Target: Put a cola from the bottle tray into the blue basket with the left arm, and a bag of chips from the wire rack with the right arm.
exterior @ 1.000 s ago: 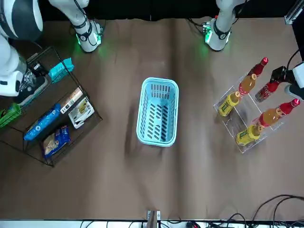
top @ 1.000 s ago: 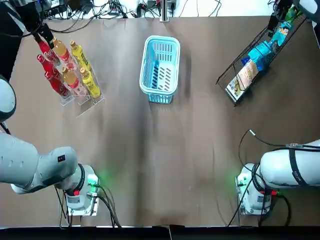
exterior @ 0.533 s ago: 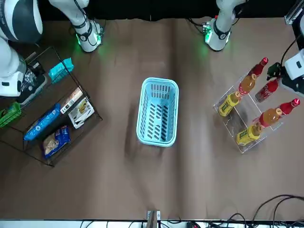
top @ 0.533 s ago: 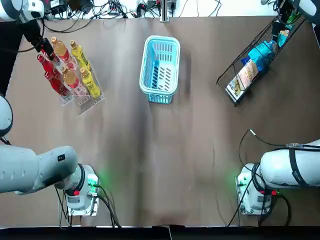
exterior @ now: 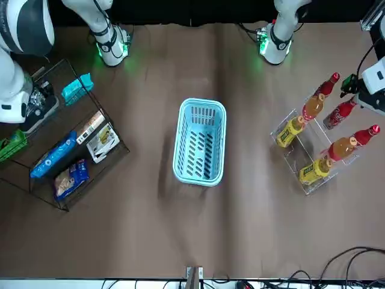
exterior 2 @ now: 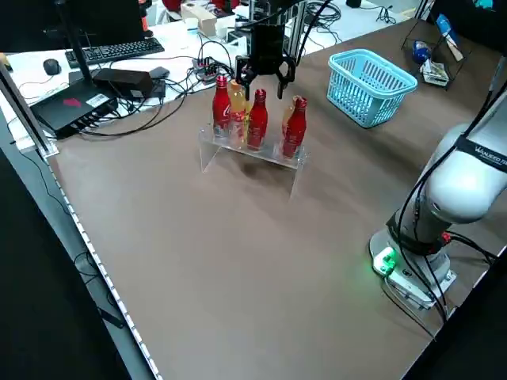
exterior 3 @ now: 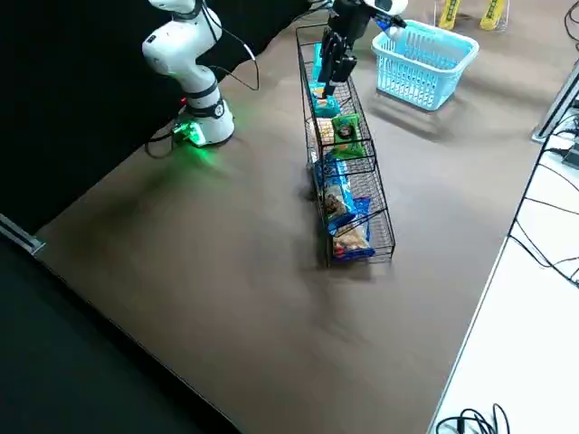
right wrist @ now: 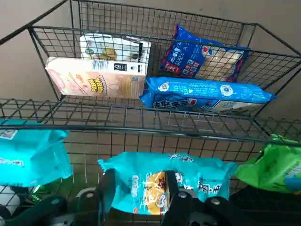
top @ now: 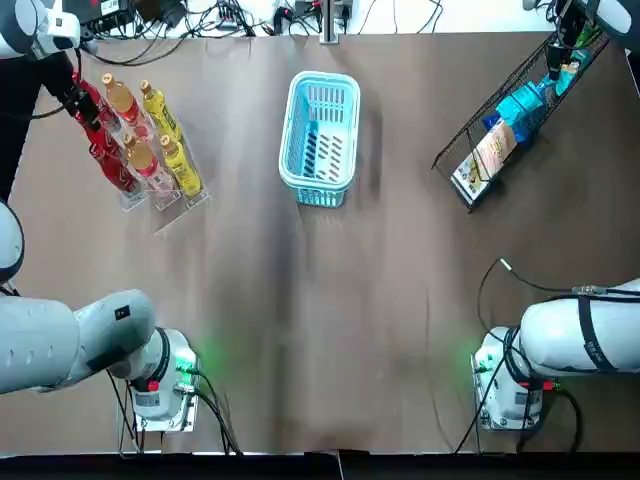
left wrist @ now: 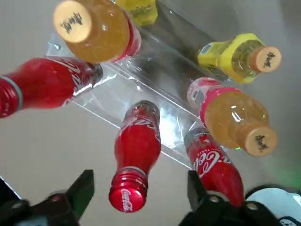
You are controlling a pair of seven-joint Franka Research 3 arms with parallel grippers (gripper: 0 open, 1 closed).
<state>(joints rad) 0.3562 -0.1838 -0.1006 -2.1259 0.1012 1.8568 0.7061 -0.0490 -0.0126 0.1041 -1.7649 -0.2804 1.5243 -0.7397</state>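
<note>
Leftward a little since half a second ago, the left gripper (left wrist: pixel 138 182) hangs over the bottle tray (top: pixel 178 208) by the table's (top: pixel 330 320) far left corner, fingers spread clear either side of a cola's (left wrist: pixel 137 146) cap. Mid-table stands the blue basket (top: pixel 322 77). At the far right corner, the right gripper (right wrist: pixel 138 186) is parted over a teal bag of chips (right wrist: pixel 207 176) lying in the wire rack (right wrist: pixel 141 126)

3 red colas (left wrist: pixel 136 150) upright in clear tray (left wrist: pixel 157 87); blue basket (top: pixel 322 77) mid-table; teal chips bag (right wrist: pixel 141 182) in wire rack (right wrist: pixel 155 126).
</note>
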